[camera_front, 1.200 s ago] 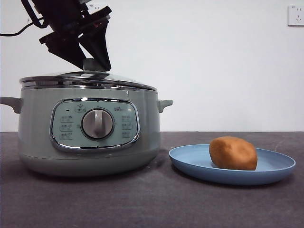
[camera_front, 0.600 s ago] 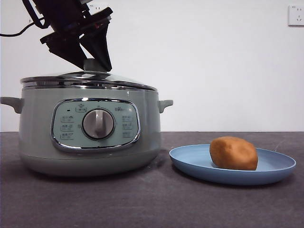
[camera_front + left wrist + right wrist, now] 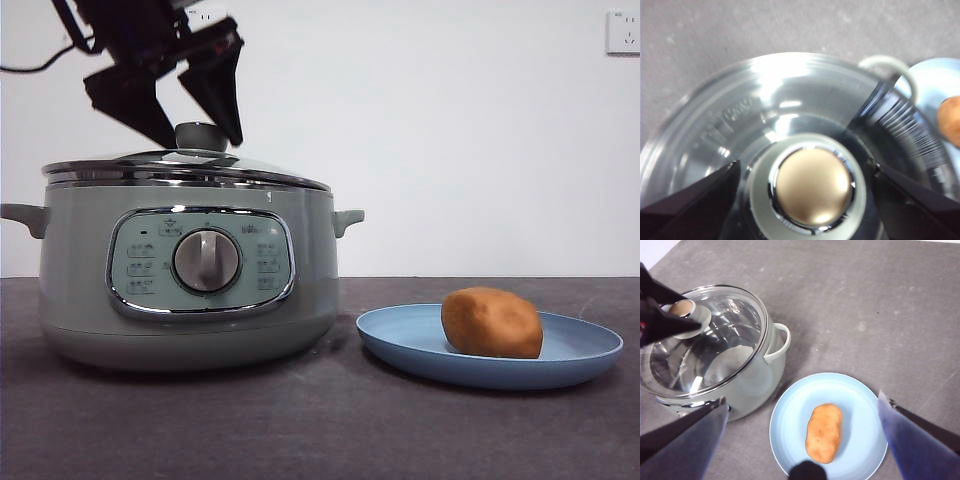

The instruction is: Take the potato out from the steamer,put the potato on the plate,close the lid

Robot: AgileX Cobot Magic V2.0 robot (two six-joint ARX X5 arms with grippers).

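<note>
The sage-green steamer [image 3: 80, 290] stands at the left with the glass lid [image 3: 260, 165] resting on its rim. My left gripper [image 3: 200, 143] is open, one jaw on each side of the lid's knob [image 3: 200, 135] and apart from it. The left wrist view shows the knob [image 3: 812, 185] between the spread jaws of that gripper [image 3: 802, 164]. The potato [image 3: 492, 322] lies on the light-blue plate [image 3: 400, 340] at the right. My right gripper [image 3: 802, 397] is open and empty, high above the plate [image 3: 790, 420] and potato [image 3: 823, 432].
The steamer's right side handle [image 3: 347, 219] points toward the plate, with a small gap between pot and plate. A wall socket [image 3: 624, 31] is at the top right. Dark grey table [image 3: 320, 430] lies in front.
My left gripper's jaws have opened off the lid's knob. The lid stays on the steamer. Potato and plate have not moved.
</note>
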